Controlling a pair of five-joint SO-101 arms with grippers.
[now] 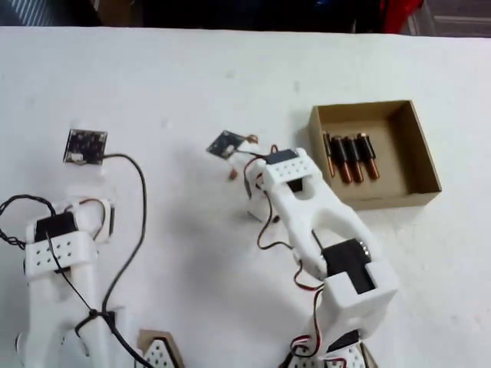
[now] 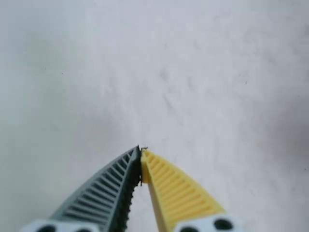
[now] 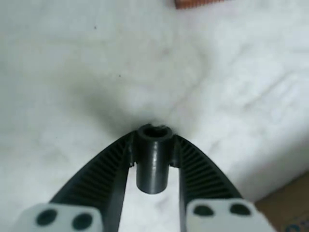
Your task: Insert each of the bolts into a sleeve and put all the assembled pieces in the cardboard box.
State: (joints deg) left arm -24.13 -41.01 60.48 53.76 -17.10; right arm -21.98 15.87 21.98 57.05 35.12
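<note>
Sleeve [image 3: 153,166], a single black tube, is clamped between the two dark ribbed fingers [image 3: 108,169] of the right hand [image 3: 153,138], one finger pressed on each side of it, and its hollow end shows right at the fingertips at the centre of the right wrist view. One loose copper-coloured bolt [image 1: 234,175] lies on the white worktop [image 1: 192,77] just left of the right arm [image 1: 322,222] near the middle of the high view; in the right wrist view it is cut off by the top edge of the frame [image 3: 198,2], apart from the held tube. One cardboard box [image 1: 383,202] sits open at the right of the high view, just beside the right arm, and a corner of it appears at the lower right of the right wrist view [image 3: 289,208]. Four assembled pieces [image 1: 349,157] lie in it side by side along its left wall, dark bodies with copper ends. The left arm [image 1: 54,261] is at the lower left of the high view, well apart from the box. The left hand [image 2: 140,154] has its grey and yellow fingers together, tips touching, with nothing between them, over bare worktop. Two small circuit boards [image 1: 84,146] with wires show in the high view, one at the upper left and one [image 1: 228,144] near the centre.
</note>
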